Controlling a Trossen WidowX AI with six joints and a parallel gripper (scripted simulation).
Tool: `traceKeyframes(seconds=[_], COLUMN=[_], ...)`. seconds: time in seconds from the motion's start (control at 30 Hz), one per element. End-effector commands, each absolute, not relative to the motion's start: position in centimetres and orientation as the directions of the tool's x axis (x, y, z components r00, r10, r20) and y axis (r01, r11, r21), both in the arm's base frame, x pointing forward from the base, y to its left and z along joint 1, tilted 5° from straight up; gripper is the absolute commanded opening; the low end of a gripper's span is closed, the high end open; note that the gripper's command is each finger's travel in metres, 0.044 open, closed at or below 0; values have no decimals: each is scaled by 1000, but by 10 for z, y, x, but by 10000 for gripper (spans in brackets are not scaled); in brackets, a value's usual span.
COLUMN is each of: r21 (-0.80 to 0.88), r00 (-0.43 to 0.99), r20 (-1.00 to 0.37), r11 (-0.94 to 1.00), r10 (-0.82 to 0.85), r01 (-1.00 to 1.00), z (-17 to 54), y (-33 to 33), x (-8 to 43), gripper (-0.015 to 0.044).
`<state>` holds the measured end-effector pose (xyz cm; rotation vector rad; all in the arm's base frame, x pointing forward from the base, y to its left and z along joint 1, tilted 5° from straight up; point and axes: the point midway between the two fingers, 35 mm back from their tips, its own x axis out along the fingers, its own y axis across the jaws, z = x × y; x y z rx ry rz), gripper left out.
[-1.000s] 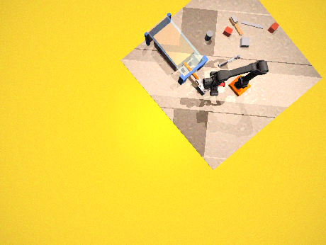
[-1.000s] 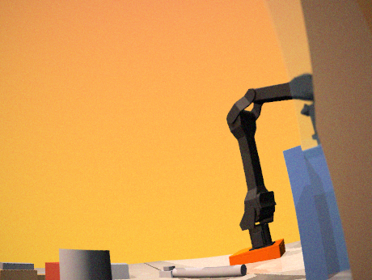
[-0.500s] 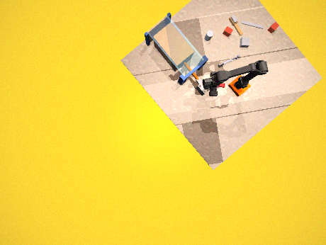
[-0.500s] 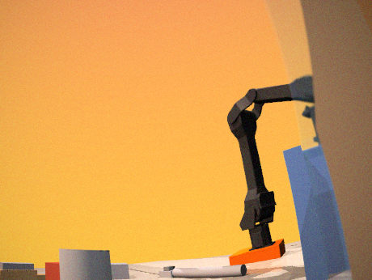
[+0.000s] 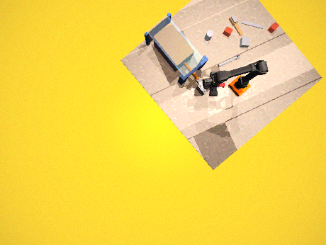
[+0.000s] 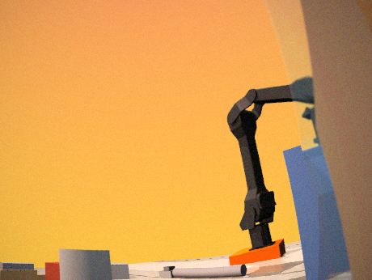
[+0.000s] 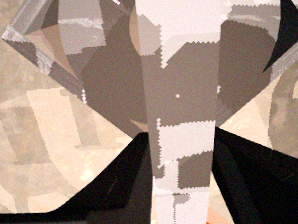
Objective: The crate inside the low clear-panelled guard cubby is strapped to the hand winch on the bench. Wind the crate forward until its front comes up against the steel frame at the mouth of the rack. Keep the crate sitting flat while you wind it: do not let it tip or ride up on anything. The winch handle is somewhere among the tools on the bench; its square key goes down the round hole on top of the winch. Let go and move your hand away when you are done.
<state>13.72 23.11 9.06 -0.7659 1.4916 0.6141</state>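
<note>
The tan crate (image 5: 173, 42) lies inside the blue-framed, clear-panelled rack (image 5: 181, 79) (image 6: 297, 202). A gap shows between the crate's front and the frame at the mouth. An orange strap (image 5: 191, 71) runs from the crate out to the grey winch (image 5: 200, 88), partly covered by the arm. My gripper (image 5: 210, 87) (image 7: 182, 132) is at the winch, shut on a pale straight bar (image 7: 185, 100), which looks like the winch handle. A red knob (image 5: 221, 85) shows beside the gripper. The square key and the round hole are hidden. The crate looks flat from above.
A metal bar tool (image 5: 229, 61) (image 6: 208, 271) lies near the arm. Farther back are a cylinder (image 5: 209, 35) (image 6: 85, 265), a red block (image 5: 227, 31), a grey block (image 5: 244, 42), a hammer (image 5: 237, 27), a thin rod (image 5: 251, 25) and another red block (image 5: 273, 27).
</note>
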Motion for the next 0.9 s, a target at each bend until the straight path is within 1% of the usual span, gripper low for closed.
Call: traceKeyframes(seconds=[0.0, 0.6, 0.73, 0.87], r21=[-71, -70, -72, -72], r00=[11, 8, 12, 12], r20=[-995, -996, -995, -995], r11=[655, 690, 642, 638], r10=[-96, -93, -97, -97], r01=[-753, -720, -763, -767], z=[87, 86, 86, 86], y=[232, 233, 231, 231], x=[137, 135, 137, 137], gripper=[0, 0, 0, 0])
